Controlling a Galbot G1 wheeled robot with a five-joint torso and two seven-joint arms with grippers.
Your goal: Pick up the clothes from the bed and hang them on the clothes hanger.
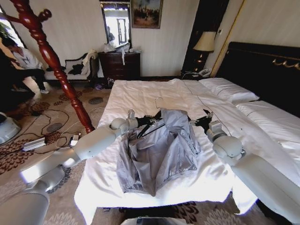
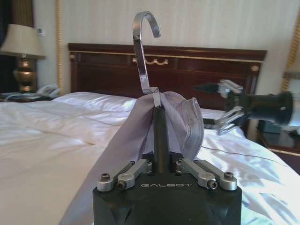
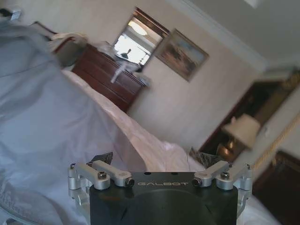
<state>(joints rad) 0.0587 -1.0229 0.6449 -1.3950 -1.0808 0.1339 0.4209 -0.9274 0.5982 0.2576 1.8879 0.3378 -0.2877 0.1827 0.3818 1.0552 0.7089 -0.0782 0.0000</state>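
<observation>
A pale grey-blue shirt [image 1: 161, 152] of thin, creased fabric lies bunched at the centre of the head view on the white duvet of the bed [image 1: 140, 96], its long axis running from the collar end near mid-frame down toward the lower edge, where the hem spreads in soft folds; the collar end is lifted, draped over the thin black clothes hanger [image 1: 149, 123], whose slender arms slant out to the left of the cloth; the left gripper [image 1: 144, 121], reaching in from the lower left on a smooth white arm, is clamped on the hanger's neck; in the left wrist view that left gripper [image 2: 161, 159] has its fingers closed around the dark stem, the curved bright metal hook [image 2: 143, 49] standing upright above it and pointing at the ceiling, with grey cloth wrapped about the base; the right gripper [image 1: 202, 120] sits just beside the shirt's right shoulder, right of centre, and in the left wrist view its silver fingers [image 2: 228, 121] stand spread apart, clear of the cloth; the glossy black headboard [image 1: 262, 70] with gold trim fills the upper right; a reddish-brown turned wooden coat stand [image 1: 51, 58] slants across the upper left over the patterned carpet.
</observation>
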